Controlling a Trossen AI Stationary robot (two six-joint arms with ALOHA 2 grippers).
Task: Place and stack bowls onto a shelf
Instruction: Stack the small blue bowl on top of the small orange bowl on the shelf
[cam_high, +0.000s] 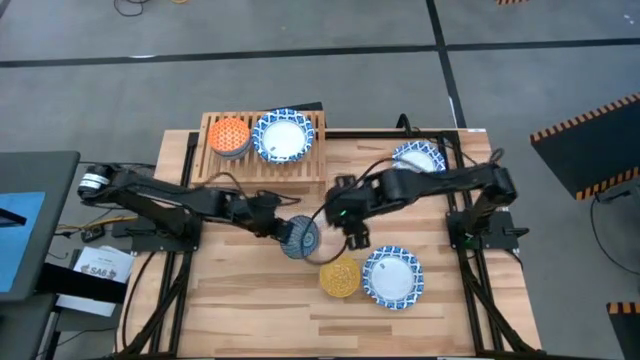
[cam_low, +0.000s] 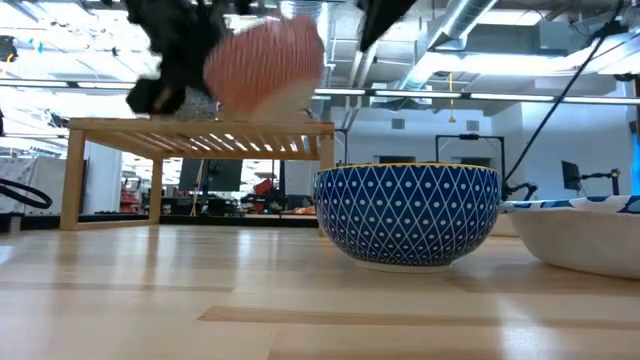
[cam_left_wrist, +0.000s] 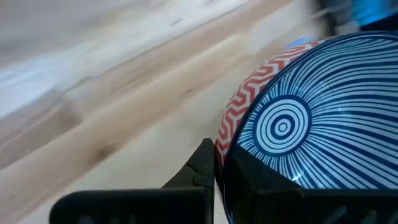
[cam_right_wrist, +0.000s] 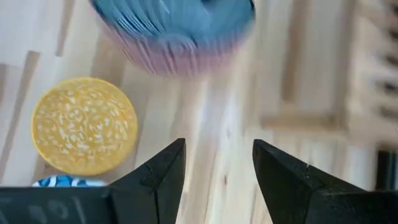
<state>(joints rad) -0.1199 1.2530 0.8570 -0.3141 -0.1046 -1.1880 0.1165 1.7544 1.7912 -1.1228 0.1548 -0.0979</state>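
Note:
My left gripper (cam_high: 278, 226) is shut on a small bowl (cam_high: 300, 238), red chevron outside and blue-striped inside, and holds it above the table's middle. In the low view this bowl (cam_low: 265, 65) hangs higher than the shelf (cam_low: 200, 130). My right gripper (cam_high: 355, 237) is open, hovers just right of that bowl and touches nothing. The yellow bowl (cam_high: 340, 277) and a wide blue-and-white bowl (cam_high: 393, 277) stand on the table near the front. On the shelf (cam_high: 305, 168) stand an orange bowl (cam_high: 230, 135) and a wide blue-and-white bowl (cam_high: 283, 137). My left gripper pinches the red bowl's rim (cam_left_wrist: 225, 146), one finger (cam_left_wrist: 200, 169) outside on the chevron wall and the other inside on the striped face. The fingers come slanting down from the table's left. The bowl is lifted clear and tilted.
Another wide blue-and-white bowl (cam_high: 418, 158) sits at the table's far right, partly under my right arm. In the right wrist view the yellow bowl (cam_right_wrist: 84, 124) lies below the open fingers. Bare wood shows along the table's near left.

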